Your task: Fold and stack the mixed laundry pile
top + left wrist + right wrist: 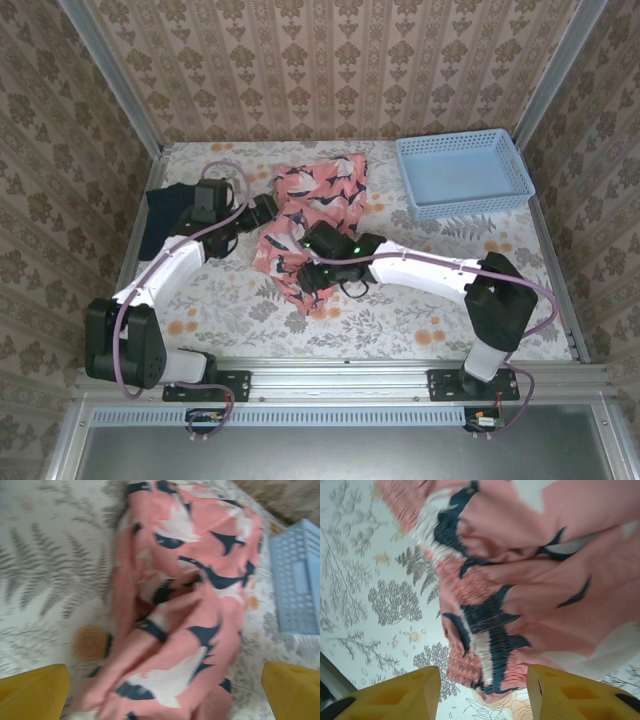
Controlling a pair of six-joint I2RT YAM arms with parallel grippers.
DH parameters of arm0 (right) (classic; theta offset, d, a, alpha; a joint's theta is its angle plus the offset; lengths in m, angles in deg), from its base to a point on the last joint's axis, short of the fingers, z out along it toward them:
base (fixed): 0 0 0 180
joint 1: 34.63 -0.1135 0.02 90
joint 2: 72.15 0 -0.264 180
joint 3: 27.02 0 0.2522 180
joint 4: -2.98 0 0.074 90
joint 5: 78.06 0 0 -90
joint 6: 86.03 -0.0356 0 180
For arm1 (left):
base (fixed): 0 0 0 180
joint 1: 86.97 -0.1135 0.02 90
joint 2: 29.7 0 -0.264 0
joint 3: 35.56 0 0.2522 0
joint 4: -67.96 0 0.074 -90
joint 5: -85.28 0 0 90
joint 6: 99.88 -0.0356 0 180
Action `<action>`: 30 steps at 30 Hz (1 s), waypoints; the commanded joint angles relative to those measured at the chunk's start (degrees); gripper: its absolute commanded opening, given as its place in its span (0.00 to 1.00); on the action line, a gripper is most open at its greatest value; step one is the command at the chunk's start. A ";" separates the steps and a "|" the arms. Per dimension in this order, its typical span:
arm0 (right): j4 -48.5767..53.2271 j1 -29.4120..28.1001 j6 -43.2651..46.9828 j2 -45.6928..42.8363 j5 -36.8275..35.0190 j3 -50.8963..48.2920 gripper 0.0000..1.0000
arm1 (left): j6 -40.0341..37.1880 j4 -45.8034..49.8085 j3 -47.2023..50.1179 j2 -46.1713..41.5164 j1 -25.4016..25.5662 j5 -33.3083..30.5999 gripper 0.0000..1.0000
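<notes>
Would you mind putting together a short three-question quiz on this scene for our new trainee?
1. True or false: the pink garment lies inside the blue basket.
2. Where is the dark T-shirt? A) at the left edge of the table B) in the basket C) on top of the pink garment
3. Is the left claw open or shut?
Key: 1 false; 2 A; 3 open.
</notes>
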 commanded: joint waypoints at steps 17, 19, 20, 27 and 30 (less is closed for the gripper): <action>7.34 -1.89 7.66 17.79 -13.78 15.19 0.11 | 2.14 -3.14 6.87 -3.56 -10.03 4.42 1.00; 7.09 -1.81 6.48 15.91 -15.03 13.99 0.00 | 2.39 -3.63 6.98 -3.56 -10.08 4.51 1.00; 7.00 -1.85 5.53 14.00 -15.86 13.02 0.00 | 2.49 -3.85 7.04 -3.56 -10.11 4.60 1.00; 4.01 -1.20 -11.43 -9.51 -23.73 -11.02 0.00 | 4.07 -6.26 7.41 -2.83 -10.03 5.43 1.00; -0.53 3.43 -23.07 -17.66 -22.08 -24.69 0.00 | 4.85 -7.34 7.54 -2.28 -9.69 5.98 1.00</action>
